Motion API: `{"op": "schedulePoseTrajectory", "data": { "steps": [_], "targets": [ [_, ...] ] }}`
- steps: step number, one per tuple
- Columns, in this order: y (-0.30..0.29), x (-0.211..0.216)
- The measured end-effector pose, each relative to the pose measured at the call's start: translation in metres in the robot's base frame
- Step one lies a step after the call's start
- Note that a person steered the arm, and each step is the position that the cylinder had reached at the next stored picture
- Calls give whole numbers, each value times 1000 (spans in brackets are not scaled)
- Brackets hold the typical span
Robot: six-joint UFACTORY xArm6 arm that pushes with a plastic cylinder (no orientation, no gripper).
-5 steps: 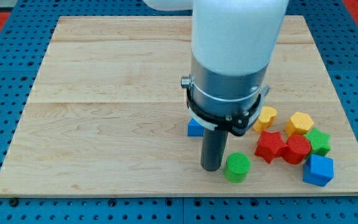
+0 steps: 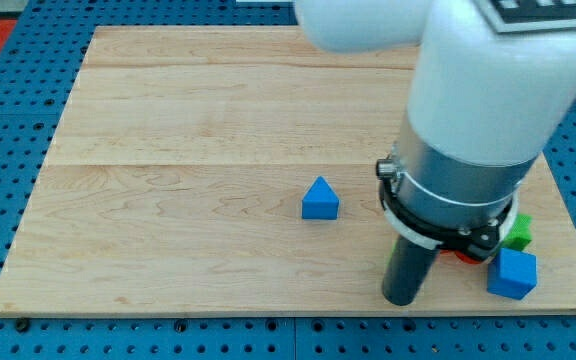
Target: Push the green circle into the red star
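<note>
Near the bench's (image 2: 168, 150) bottom-right corner my tip (image 2: 403, 300) stands just left of a red block (image 2: 457, 258); no jaws, only a rod; the green circle is mostly hidden, just behind the rod.

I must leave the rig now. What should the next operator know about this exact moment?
My tip rests on the board near the view's bottom right, left of the blue cube.
The green circle can barely be seen; the arm covers that area.
The red star cannot be identified: only a sliver of red shows under the arm's collar.
A green block peeks out above the blue cube; its shape is unclear.
The blue triangle stands alone near the board's middle.
Done: cannot confirm contact between circle and star.
Left: get a clear view, then check and finish the push if needed.
</note>
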State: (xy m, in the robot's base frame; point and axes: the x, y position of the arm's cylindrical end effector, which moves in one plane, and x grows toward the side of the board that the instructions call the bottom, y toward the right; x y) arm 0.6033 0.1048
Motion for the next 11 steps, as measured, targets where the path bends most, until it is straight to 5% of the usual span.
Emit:
{"op": "schedulePoseTrajectory", "data": {
  "steps": [3,5,8,9,11],
  "targets": [
    [3,-2],
    [-70,-8],
    [-157,-110],
    [-131,-111],
    [9,-111]
  ]
}}
